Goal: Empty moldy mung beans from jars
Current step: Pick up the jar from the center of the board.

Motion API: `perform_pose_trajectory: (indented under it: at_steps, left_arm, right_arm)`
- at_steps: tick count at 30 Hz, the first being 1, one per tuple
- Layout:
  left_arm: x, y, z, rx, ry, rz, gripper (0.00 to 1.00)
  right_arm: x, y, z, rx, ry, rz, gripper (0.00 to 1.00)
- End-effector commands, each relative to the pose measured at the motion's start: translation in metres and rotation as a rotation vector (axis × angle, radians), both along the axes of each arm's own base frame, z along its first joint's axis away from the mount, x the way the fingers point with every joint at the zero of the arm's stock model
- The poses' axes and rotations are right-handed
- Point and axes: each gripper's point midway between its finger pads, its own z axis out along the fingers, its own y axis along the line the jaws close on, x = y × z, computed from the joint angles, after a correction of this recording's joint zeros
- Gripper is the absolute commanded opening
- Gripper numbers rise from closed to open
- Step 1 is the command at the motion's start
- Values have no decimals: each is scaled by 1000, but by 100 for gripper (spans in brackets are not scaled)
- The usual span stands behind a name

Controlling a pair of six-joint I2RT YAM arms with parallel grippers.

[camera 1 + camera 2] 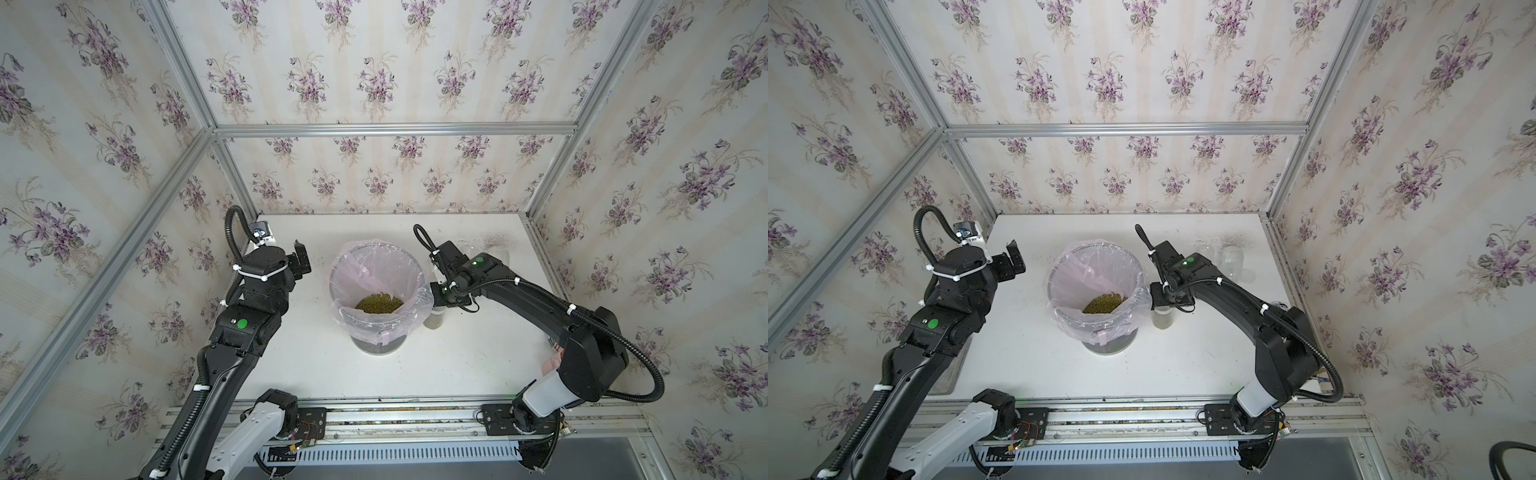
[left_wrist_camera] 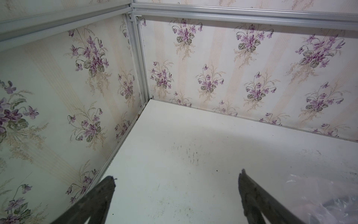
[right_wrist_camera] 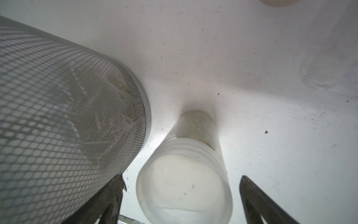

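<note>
Fingers [image 3: 112, 195] of the right gripper [image 3: 182, 178] stand spread on either side of a small clear jar [image 3: 193, 147]. There is a gap at each side, so nothing is gripped. The jar stands upright on the white table [image 1: 457, 365], just beside the mesh wastebasket [image 3: 58, 116], which is lined with a pink bag [image 1: 415, 299]. Its whitish lid [image 3: 182, 194] looks to be on, and a low layer of mung beans [image 3: 195, 124] shows through the wall near its base. More beans lie heaped in the bag in both top views. A wider clear jar [image 1: 1230, 261] stands at the back, seemingly empty.

The left gripper [image 2: 176, 182] hangs wide open over bare table, holding nothing.

With so few beans the jar is probably light, and its smooth, stiff wall is likely slippery. Tall and narrow, it could tip at a nudge. The straight wall just under the lid looks the safest hold, with the finger nearest the mesh kept clear of it.
</note>
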Motion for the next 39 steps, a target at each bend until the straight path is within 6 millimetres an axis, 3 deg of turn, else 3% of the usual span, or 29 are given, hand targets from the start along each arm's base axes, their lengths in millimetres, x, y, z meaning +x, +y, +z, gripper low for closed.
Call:
perform_pose_trajectory:
  at_steps: [1,26,39]
  left_arm:
    - [0,3,5,-22,-22,24,100]
    - [2,2,3,-17,-14,24,100]
    - [3,1,1,-18,-6,18,100]
  right_arm:
    - [2,-6,-5,-41,-5,-27,91]
    - [1,-16,-26,-128,14,-21,81]
    - [1,-14,-24,-113,10,-14,69]
